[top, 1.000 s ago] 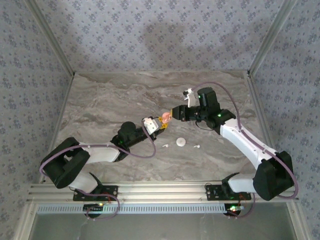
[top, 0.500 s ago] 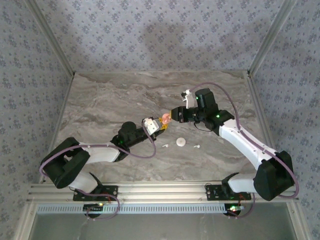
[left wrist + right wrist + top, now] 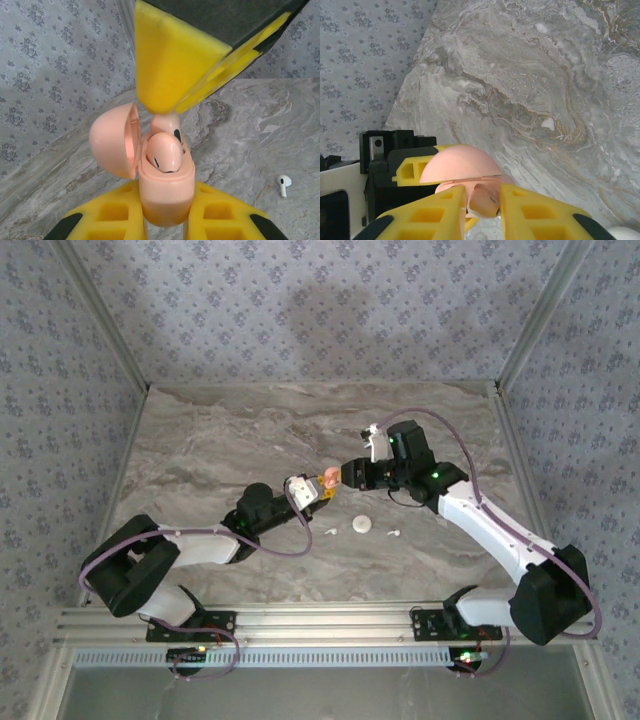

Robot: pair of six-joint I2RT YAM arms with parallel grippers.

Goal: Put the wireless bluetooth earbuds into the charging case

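Grips the pink case [image 3: 166, 192] upright in the left jaws, lid [image 3: 114, 145] swung open to one side, one pink earbud [image 3: 163, 152] seated inside. Pinches a second pink earbud [image 3: 482, 200] in the right jaws, directly over the case mouth. Down on the table [image 3: 220, 440], a white earbud [image 3: 331, 532] left of a white disc [image 3: 361, 525], a second white earbud [image 3: 393, 534] to its right.

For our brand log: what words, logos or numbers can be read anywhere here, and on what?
None can be read. The pink charging case, the pink earbuds, and the white earbud on the table show no print; the small dark marks on the earbuds are not lettering.
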